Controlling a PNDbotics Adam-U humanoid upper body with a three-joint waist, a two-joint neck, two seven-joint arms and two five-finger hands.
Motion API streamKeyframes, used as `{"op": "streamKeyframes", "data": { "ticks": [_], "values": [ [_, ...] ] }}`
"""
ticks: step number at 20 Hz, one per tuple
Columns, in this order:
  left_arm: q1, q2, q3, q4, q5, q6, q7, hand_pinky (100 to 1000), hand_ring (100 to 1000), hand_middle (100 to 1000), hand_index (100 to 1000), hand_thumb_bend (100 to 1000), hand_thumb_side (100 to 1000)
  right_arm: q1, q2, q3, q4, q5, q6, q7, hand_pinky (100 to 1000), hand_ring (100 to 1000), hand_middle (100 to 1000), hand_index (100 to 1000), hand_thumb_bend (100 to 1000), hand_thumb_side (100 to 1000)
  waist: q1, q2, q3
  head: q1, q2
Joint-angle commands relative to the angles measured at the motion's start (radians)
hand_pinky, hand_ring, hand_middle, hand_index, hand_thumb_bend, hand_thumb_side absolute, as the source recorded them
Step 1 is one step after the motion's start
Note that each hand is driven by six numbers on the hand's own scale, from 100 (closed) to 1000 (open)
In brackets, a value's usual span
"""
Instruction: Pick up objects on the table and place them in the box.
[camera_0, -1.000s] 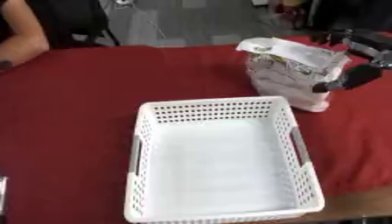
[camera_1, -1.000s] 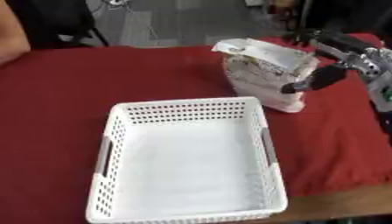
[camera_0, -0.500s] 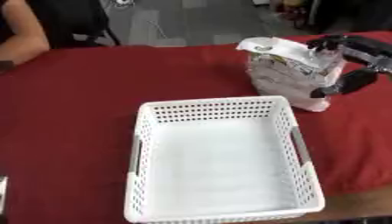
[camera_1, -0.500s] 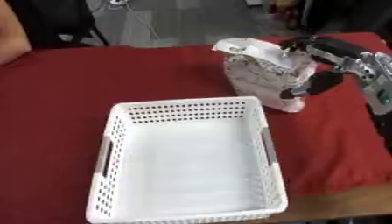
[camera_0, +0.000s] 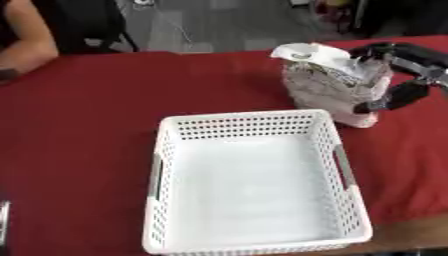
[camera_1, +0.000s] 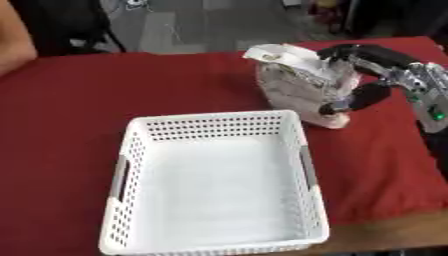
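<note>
Right hand (camera_1: 367, 75) wrapped round snack bag (camera_1: 302, 85), fingers over far top, thumb at near side; bag upright on red bench (camera_0: 87, 125), touching far-right corner of white basket (camera_0: 254, 185). Basket lies at 7 o'clock from bag. Left hand unseen

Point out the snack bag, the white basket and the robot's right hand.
snack bag (camera_0: 328, 87): left eye view, middle of the bag's printed front.
white basket (camera_0: 238, 123): left eye view, perforated far wall.
right hand (camera_1: 367, 95): right eye view, on the thumb against the bag's side.
</note>
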Motion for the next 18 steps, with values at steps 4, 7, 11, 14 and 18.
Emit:
{"op": "streamKeyframes", "data": {
  "ticks": [4,7,11,14,18],
  "values": [
    [-0.009,0.017,-0.001,-0.020,0.008,-0.001,-0.005,728,839,930,996,903,1000,-0.015,-0.026,-0.009,-0.015,-0.019,0.001,-0.010,789,845,865,988,774,567,-0.001,-0.011,0.000,-0.013,0.004],
    [-0.008,0.017,-0.001,-0.020,0.008,0.001,-0.006,727,840,931,996,902,1000,-0.020,-0.035,-0.013,-0.025,-0.038,0.005,-0.014,783,844,865,988,778,578,-0.002,-0.012,0.000,-0.011,0.004],
    [-0.006,0.017,0.000,-0.020,0.008,0.002,-0.007,727,840,931,996,902,1000,-0.025,-0.056,-0.023,-0.044,-0.071,0.014,-0.025,776,844,865,989,776,596,-0.003,-0.013,-0.002,-0.008,0.004],
    [-0.005,0.016,0.000,-0.020,0.008,0.004,-0.008,726,840,931,995,902,1000,-0.021,-0.071,-0.035,-0.056,-0.104,0.026,-0.036,760,842,864,993,772,605,-0.004,-0.013,-0.002,-0.006,0.003],
    [-0.004,0.016,-0.001,-0.020,0.009,0.005,-0.010,726,840,932,995,902,1000,-0.014,-0.090,-0.048,-0.068,-0.147,0.044,-0.043,755,842,864,995,772,612,-0.004,-0.012,-0.002,-0.003,0.003]
  ]
}}
